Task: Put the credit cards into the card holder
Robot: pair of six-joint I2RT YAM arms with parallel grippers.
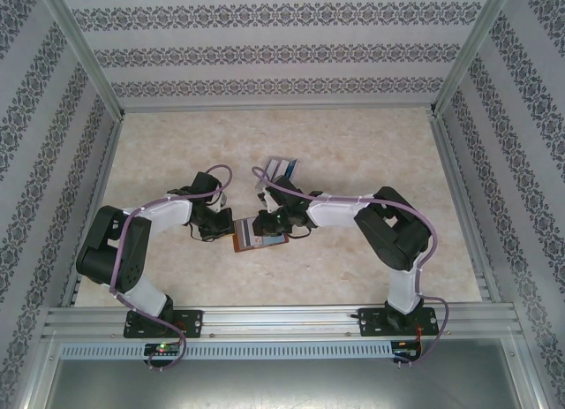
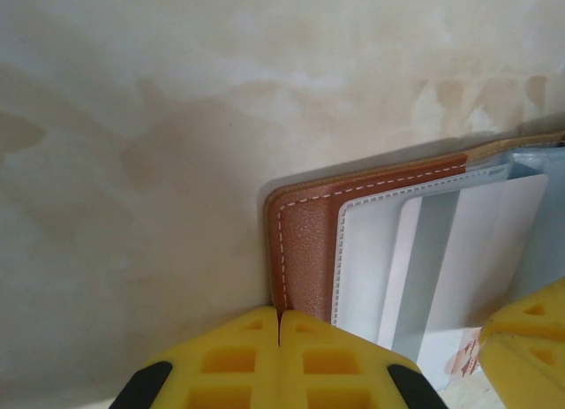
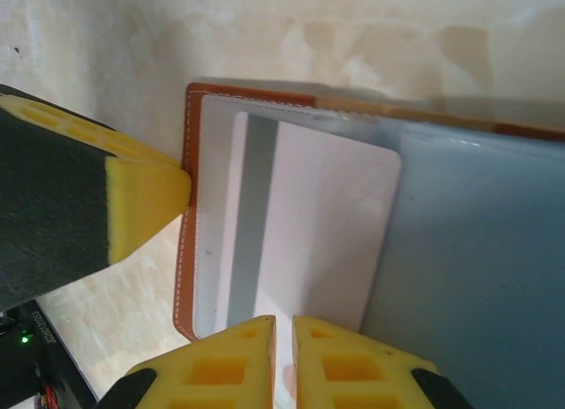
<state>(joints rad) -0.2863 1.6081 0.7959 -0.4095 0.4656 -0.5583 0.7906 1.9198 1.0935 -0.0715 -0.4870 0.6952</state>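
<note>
**Right jaws part open by a card at the holder; left jaws shut at its edge**

Right gripper point(image 3: 284, 347): yellow fingers slightly apart, at the near end of a pale grey plastic card point(image 3: 309, 232) with a darker grey stripe. Far end of that card sits inside a clear pocket of the small brown leather-like folding card holder point(image 3: 188, 268), which lies open and flat. Grey-blue inside flap point(image 3: 477, 250) spreads just beside the card.

Left gripper point(image 2: 279, 338): yellow fingers pressed together, tips touching the holder's stitched brown edge on the side opposite the flap. Can't tell if any leather is caught between them.

Holder lies mid-table between the two grippers, on the pale marbled table point(image 1: 353, 144). A few more thin blue-and-white cards point(image 1: 281, 169) lie on the table farther back, near the holder but apart from it.
</note>
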